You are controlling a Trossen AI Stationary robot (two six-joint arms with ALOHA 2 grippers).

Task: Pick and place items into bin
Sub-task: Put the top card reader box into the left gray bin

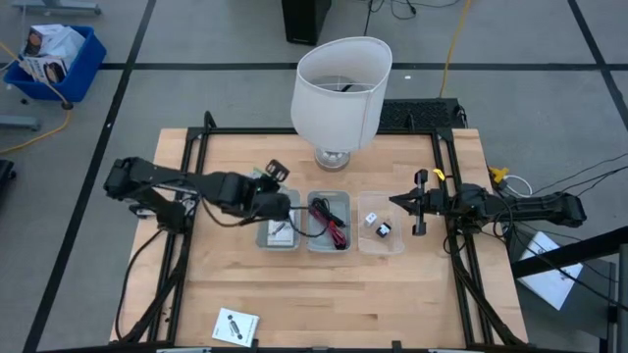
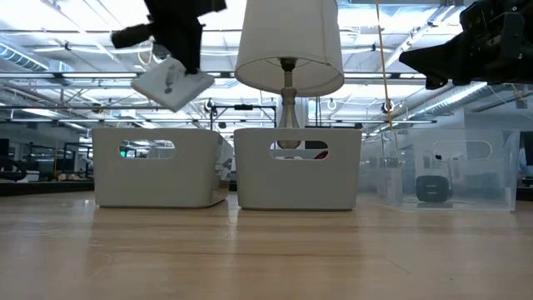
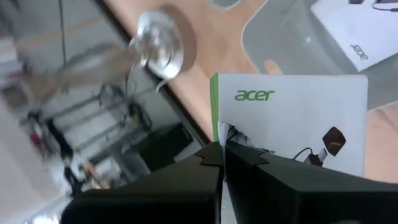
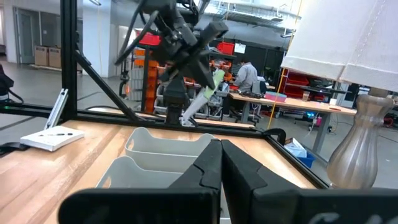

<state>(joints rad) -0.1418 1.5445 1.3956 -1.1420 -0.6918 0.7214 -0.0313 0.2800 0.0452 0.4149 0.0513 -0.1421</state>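
Left end effector point(image 2: 176, 60) clamped on white packet point(image 2: 172, 85), above left grey bin point(image 2: 158, 167). Next: lower, release. Right end effector point(image 1: 397, 202) closed, idle beside clear bin point(image 1: 365, 242).

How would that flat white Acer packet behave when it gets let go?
The flat white Acer packet hangs tilted from the left tool, pinched by one edge, so it seems light and fairly stiff. Released over the left grey bin, it would probably drop flat.

My big workshop room

I am sitting over a grey floor point(image 1: 196, 39) with dark lines, a blue box point(image 1: 54, 59) is waiting in the corner, ceiling lights point(image 2: 67, 42) are shining, and a person point(image 4: 247, 73) is sitting at a far desk point(image 4: 292, 102).
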